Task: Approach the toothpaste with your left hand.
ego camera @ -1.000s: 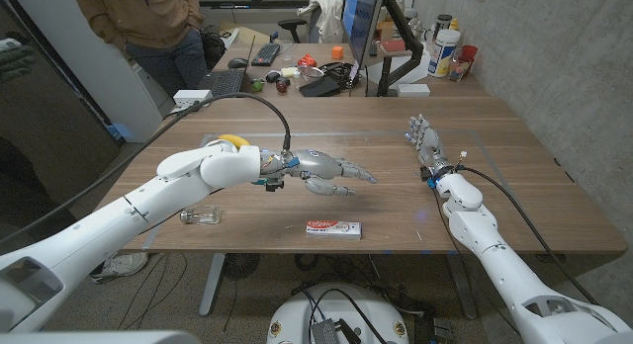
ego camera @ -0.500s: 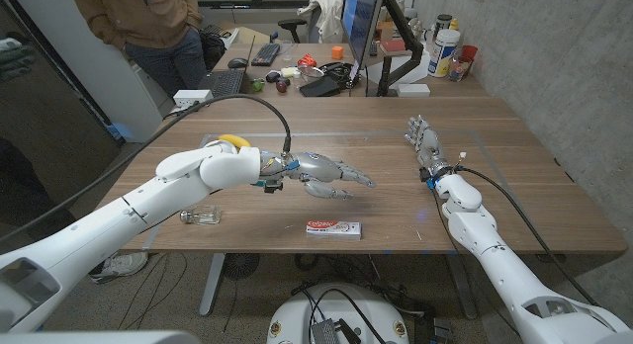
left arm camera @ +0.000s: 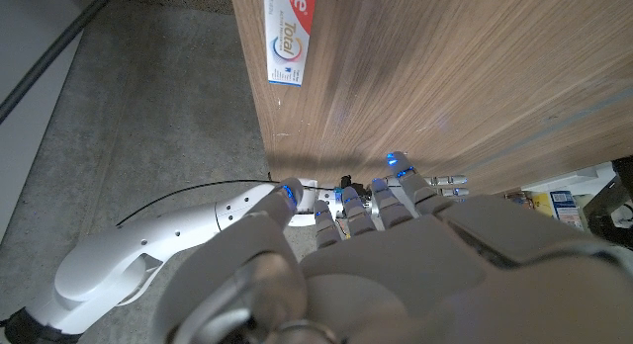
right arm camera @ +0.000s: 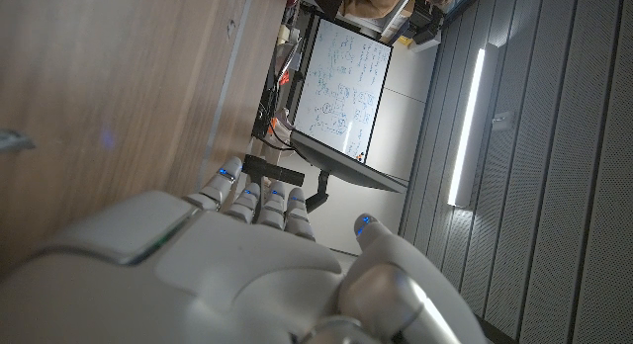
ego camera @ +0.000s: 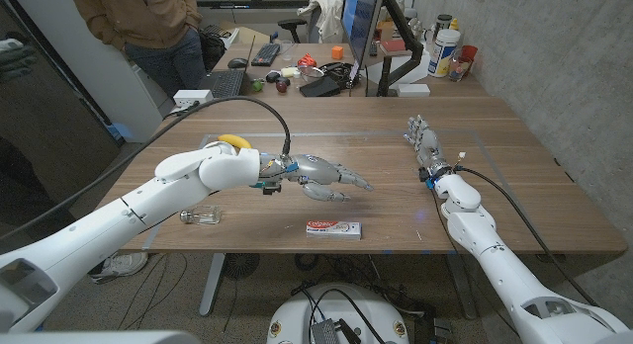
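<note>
The toothpaste [ego camera: 333,228] is a red and white box lying flat near the table's front edge; its end also shows in the left wrist view [left arm camera: 286,36]. My left hand [ego camera: 329,176] hovers above the table behind the box and slightly to its left, fingers spread and stretched out, holding nothing. The same left hand [left arm camera: 376,255] fills the lower part of its wrist view. At the right side of the table my right hand [ego camera: 423,142] stands with fingers straight and empty, seen from behind in the right wrist view [right arm camera: 247,245].
A small clear glass bottle [ego camera: 202,217] lies at the front left. A yellow object [ego camera: 233,141] sits behind my left forearm. A monitor [ego camera: 362,28], keyboards and clutter crowd the far desk. A person [ego camera: 148,23] stands at the back left.
My left hand has drifted slightly lower and nearer toward the toothpaste. The right hand and the box have stayed put.
</note>
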